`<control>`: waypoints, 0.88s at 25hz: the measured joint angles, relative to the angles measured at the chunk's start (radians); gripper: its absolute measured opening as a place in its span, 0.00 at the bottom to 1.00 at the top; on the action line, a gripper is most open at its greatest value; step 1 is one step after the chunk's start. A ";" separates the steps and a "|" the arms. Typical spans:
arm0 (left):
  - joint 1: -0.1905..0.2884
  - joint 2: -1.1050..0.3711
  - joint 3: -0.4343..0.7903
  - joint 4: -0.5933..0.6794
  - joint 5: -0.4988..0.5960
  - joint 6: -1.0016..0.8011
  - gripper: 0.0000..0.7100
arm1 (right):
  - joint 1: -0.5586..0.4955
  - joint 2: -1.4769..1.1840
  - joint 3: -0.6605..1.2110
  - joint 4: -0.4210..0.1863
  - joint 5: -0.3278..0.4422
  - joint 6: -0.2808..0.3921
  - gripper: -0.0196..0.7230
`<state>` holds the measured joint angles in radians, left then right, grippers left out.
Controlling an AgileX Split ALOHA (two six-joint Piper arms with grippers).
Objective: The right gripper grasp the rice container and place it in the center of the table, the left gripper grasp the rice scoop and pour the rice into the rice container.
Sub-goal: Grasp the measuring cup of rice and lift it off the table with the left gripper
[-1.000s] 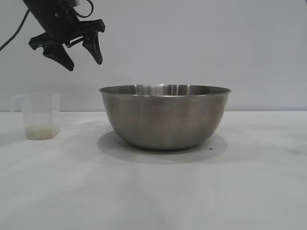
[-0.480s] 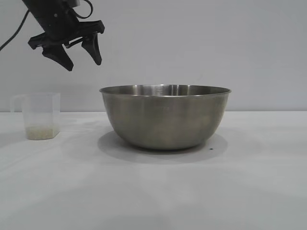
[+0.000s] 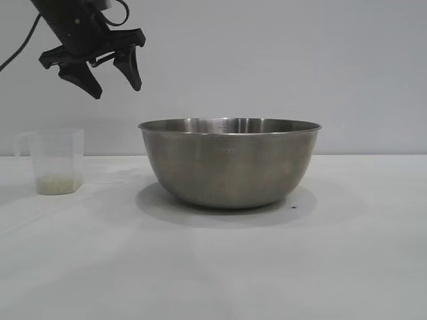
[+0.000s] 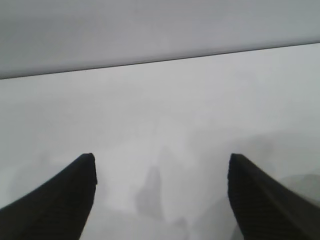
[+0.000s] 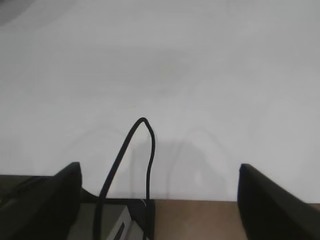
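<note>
I see the table (image 3: 373, 267) white and flat, with the rice container (image 3: 229, 163) sitting upright near its middle, nothing touching it. The left arm comes in from the upper left of the exterior view, angled down and inward; my left gripper (image 3: 115, 85) hangs high in the air, above and between the scoop and the bowl, well clear of both. Its two pointed fingers (image 3: 131, 70) are spread apart with nothing between them; the left wrist view shows both tips (image 4: 75, 195) over bare tabletop. My right gripper (image 5: 160, 187) shows only in its own wrist view, fingers wide apart and empty, tilted down at the table edge with a black cable (image 5: 142, 150) looping between them. The rice scoop (image 3: 58, 161) stands upright at far left, apart from the bowl, a thin layer of rice (image 3: 58, 185) at its bottom.
</note>
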<state>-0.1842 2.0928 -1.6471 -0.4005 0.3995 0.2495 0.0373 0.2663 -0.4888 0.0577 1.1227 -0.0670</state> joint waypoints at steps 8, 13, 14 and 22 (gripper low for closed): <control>0.000 0.000 0.000 0.000 0.003 0.000 0.69 | 0.000 -0.243 0.000 0.018 0.008 -0.030 0.80; -0.002 0.000 0.000 0.000 0.005 0.000 0.69 | 0.000 -0.283 0.000 0.018 0.016 -0.030 0.80; -0.002 0.000 0.000 0.000 0.005 0.000 0.69 | 0.000 -0.283 0.000 0.018 0.016 -0.031 0.80; -0.002 0.000 0.000 0.049 0.005 0.002 0.69 | 0.000 -0.283 0.000 0.018 0.016 -0.031 0.80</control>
<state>-0.1859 2.0928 -1.6471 -0.3512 0.4041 0.2512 0.0373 -0.0163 -0.4888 0.0757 1.1385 -0.0983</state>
